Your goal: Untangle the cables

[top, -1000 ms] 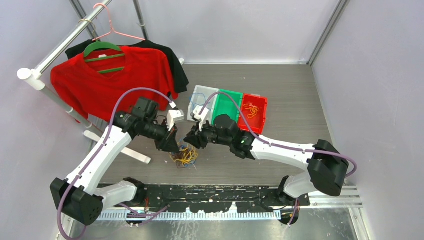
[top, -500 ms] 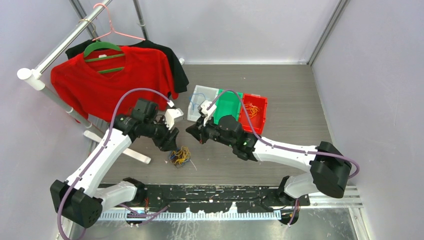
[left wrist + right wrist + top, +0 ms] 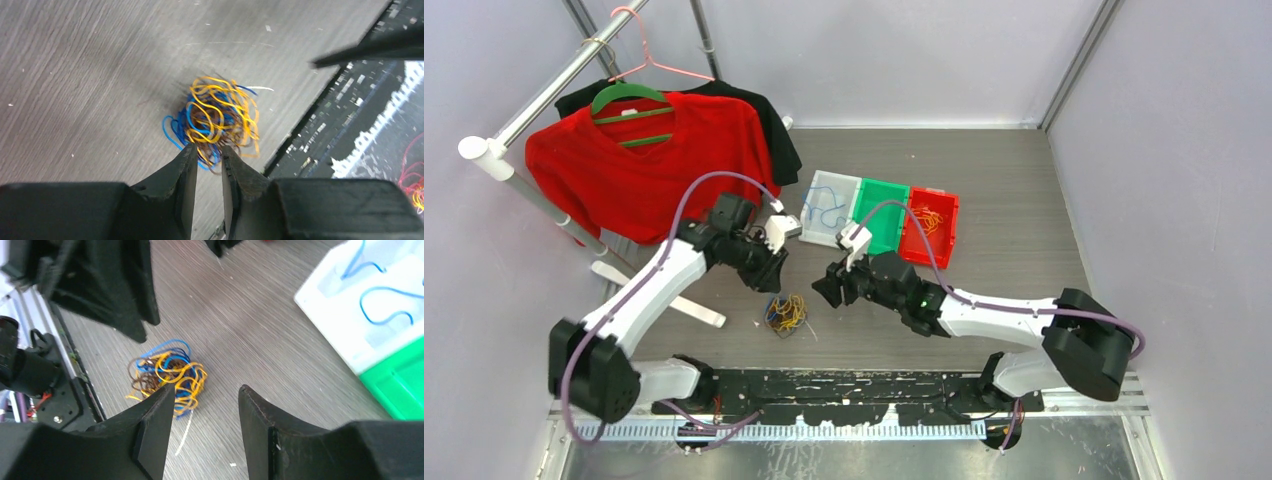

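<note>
The cables (image 3: 785, 313) lie as one tangled clump of blue, yellow-orange and dark brown strands on the grey table, near its front edge. My left gripper (image 3: 769, 276) hangs just above and left of the clump. In the left wrist view its jaws (image 3: 209, 149) stand a narrow gap apart with nothing between them, and the clump (image 3: 217, 117) lies just beyond the tips. My right gripper (image 3: 829, 291) hovers to the right of the clump, open and empty. In the right wrist view (image 3: 206, 388) the clump (image 3: 167, 372) lies off its left fingertip.
Three trays stand behind: white tray (image 3: 836, 176) with blue strands (image 3: 385, 290), green tray (image 3: 886, 205), red tray (image 3: 952, 235) with orange strands. A red shirt (image 3: 654, 160) hangs on a rack at the left. A thin white strand (image 3: 184, 432) lies beside the clump. A black rail (image 3: 824, 385) borders the near edge.
Both grippers have come down near the clump, which now lies free. The right gripper came lower and opened. The left gripper moved back and down.
</note>
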